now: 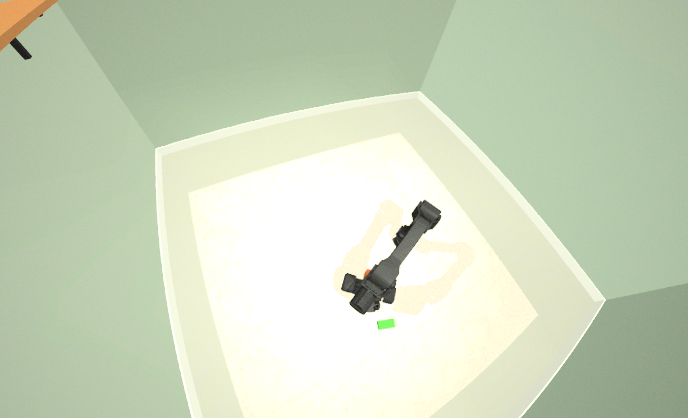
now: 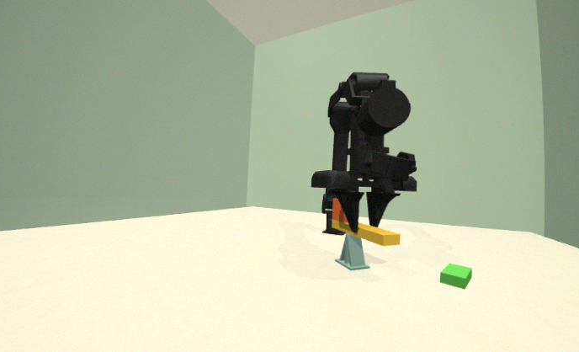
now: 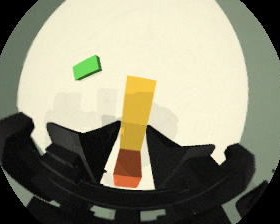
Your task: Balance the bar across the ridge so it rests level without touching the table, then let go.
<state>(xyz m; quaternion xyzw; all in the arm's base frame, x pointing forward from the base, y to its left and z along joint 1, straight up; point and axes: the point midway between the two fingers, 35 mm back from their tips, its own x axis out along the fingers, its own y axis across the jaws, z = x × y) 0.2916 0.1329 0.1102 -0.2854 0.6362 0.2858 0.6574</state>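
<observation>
The yellow bar (image 2: 384, 237) (image 3: 139, 95) lies across the top of the grey-blue ridge (image 2: 353, 254), both ends clear of the table. It looks about level, though the slanted view makes a small tilt hard to tell. An orange-red block (image 1: 367, 273) (image 2: 337, 210) (image 3: 127, 181) stands on the bar's end nearer the arm's base. My gripper (image 2: 365, 229) (image 3: 134, 124) points down with its fingertips on either side of the bar's middle. It is slightly open, with thin gaps beside the bar in the wrist view. The ridge is hidden under the bar in the wrist view.
A bright green block (image 1: 386, 324) (image 2: 455, 274) (image 3: 86, 68) lies on the table beyond the bar's free end, off to one side. The arm's links rise behind and above the bar. Tall green walls (image 1: 289, 124) border the table area.
</observation>
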